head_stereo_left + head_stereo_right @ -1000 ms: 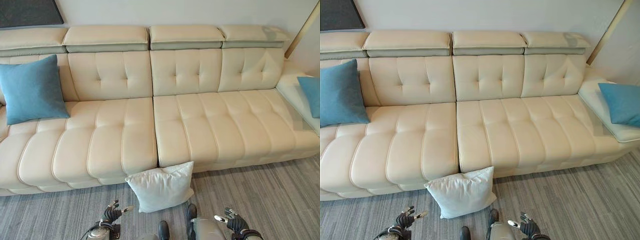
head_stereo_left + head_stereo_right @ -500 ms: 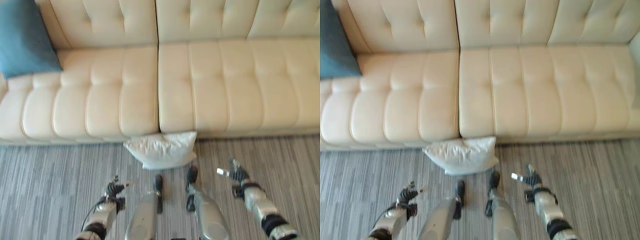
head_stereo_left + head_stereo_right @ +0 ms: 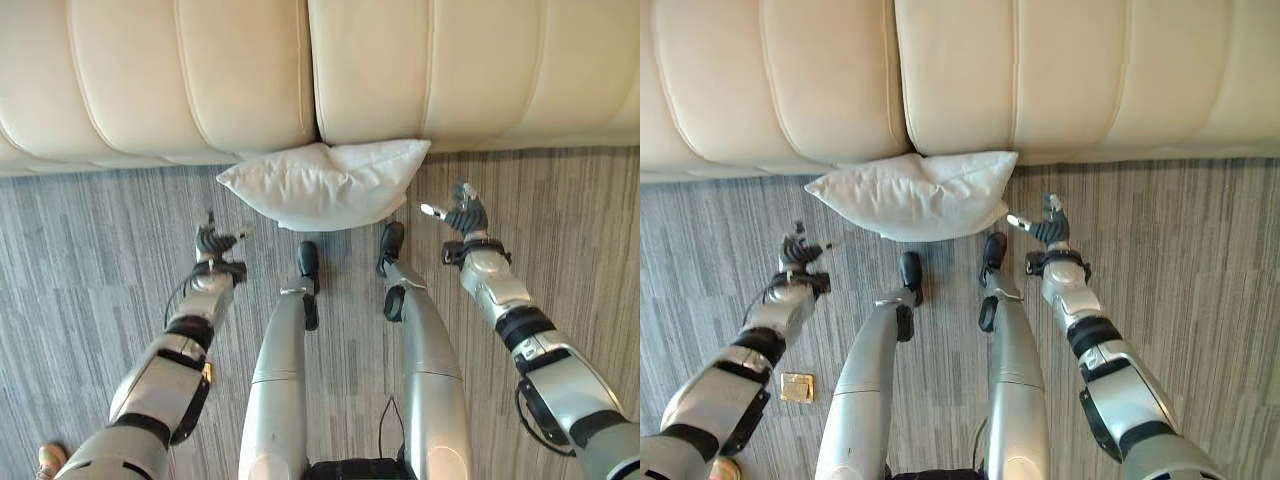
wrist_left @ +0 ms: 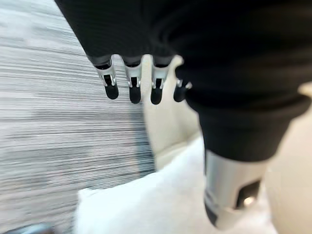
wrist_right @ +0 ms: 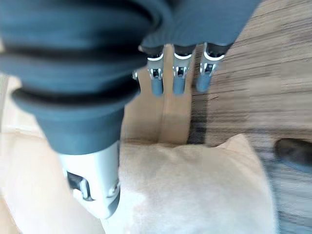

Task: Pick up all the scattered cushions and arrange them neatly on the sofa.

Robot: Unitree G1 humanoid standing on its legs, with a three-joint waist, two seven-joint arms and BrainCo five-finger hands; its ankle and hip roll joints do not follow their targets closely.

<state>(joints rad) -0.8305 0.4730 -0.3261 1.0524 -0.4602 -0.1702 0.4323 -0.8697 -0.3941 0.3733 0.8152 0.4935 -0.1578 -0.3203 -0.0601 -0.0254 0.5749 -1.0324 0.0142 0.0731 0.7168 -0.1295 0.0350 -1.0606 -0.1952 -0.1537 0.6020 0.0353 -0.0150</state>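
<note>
A white cushion [image 3: 325, 185] lies on the grey carpet, pressed against the front of the cream sofa [image 3: 200, 80] where its two seat sections meet. My left hand [image 3: 212, 245] hovers low over the carpet just short of the cushion's left corner, open and holding nothing. My right hand [image 3: 462, 215] is off the cushion's right corner, also open and empty, thumb pointing toward the cushion. The cushion [image 4: 146, 204] lies past the thumb in the left wrist view, and the cushion [image 5: 195, 185] is below the straight fingers [image 5: 178, 80] in the right wrist view.
Striped grey carpet [image 3: 1200, 260] spreads out on both sides of the cushion. A small tan square thing [image 3: 794, 386] lies on the floor by my left forearm. The sofa's front edge runs across the top.
The camera has tipped down, so the sofa back and blue cushions have left the picture. Both arms have stretched forward, bringing a hand to each side of the white cushion.
</note>
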